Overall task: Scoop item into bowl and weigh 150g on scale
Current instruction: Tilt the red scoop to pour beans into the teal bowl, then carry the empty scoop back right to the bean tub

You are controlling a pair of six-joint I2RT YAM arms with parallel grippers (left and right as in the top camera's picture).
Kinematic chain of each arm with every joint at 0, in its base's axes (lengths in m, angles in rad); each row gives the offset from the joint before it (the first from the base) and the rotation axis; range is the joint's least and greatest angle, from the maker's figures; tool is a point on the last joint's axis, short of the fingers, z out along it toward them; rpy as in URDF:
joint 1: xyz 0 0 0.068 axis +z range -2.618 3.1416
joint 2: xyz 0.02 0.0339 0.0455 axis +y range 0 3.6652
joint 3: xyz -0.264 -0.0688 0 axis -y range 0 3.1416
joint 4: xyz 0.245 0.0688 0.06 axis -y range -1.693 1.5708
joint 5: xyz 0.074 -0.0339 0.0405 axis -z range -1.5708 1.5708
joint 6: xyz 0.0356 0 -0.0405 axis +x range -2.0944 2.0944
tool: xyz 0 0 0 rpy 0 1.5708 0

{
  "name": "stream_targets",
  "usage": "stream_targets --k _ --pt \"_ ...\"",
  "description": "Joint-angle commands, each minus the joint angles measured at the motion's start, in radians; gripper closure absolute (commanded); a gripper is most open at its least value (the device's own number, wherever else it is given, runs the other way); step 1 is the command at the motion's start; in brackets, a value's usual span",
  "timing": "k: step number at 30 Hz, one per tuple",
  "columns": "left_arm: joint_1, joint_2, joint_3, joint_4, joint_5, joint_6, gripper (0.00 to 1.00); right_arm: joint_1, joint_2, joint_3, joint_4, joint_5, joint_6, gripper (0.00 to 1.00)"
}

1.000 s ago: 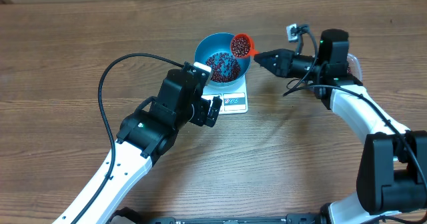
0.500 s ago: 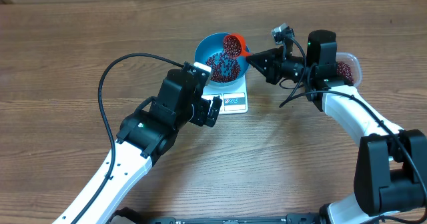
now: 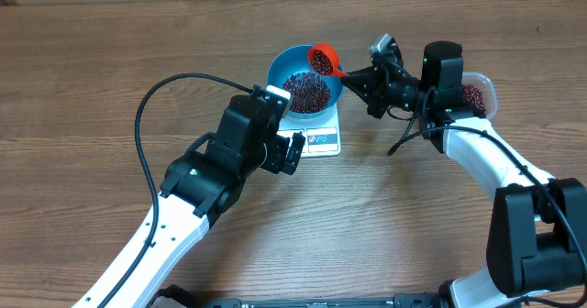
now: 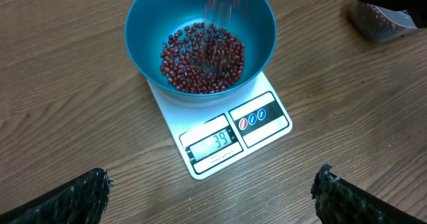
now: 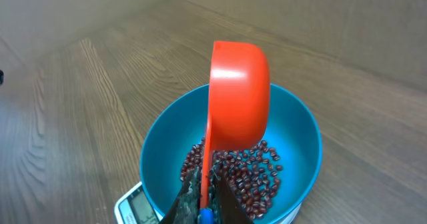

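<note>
The only legible reading is on the scale [image 4: 277, 117]: in the left wrist view its small display [image 4: 213, 143] shows the digits 39 in dark segments on a pale panel. A line of fine print runs just beneath the display, too small to read. The three round buttons [image 4: 252, 117] beside it carry red and blue marks, with no letters that can be made out. In the overhead and right wrist views the display cannot be read.

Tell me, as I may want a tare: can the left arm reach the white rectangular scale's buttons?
Probably yes: the open left gripper hovers near the scale; its buttons lie uncovered before the round blue bowl.
</note>
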Motion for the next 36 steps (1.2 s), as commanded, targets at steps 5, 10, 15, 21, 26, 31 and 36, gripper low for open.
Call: stream_targets --k 5,10,15,21,26,31,36 --pt "0.000 0.004 -0.001 0.003 0.012 0.012 0.00 0.002 0.003 -0.002 0.012 -0.002 -0.234 0.96" --pt "0.000 0.004 -0.001 0.003 0.012 0.012 0.00 0.002 0.003 -0.002 0.016 -0.002 -0.257 0.96" --pt "0.000 0.004 -0.001 0.003 0.012 0.012 0.01 0.002 0.003 -0.002 0.049 -0.005 -0.274 0.96" --pt "0.000 0.004 -0.001 0.003 0.012 0.012 0.00 0.002 0.003 -0.002 0.128 -0.005 -0.274 0.96" --pt "0.000 0.004 -0.001 0.003 0.012 0.012 0.01 0.002 0.003 -0.002 0.156 -0.005 -0.274 0.96" --pt "0.000 0.004 -0.001 0.003 0.012 0.012 0.00 0.002 0.003 -0.002 0.154 -0.006 -0.274 0.96" --pt "0.000 0.004 -0.001 0.003 0.012 0.012 0.00 0.002 0.003 -0.002 0.153 -0.005 -0.261 0.96"
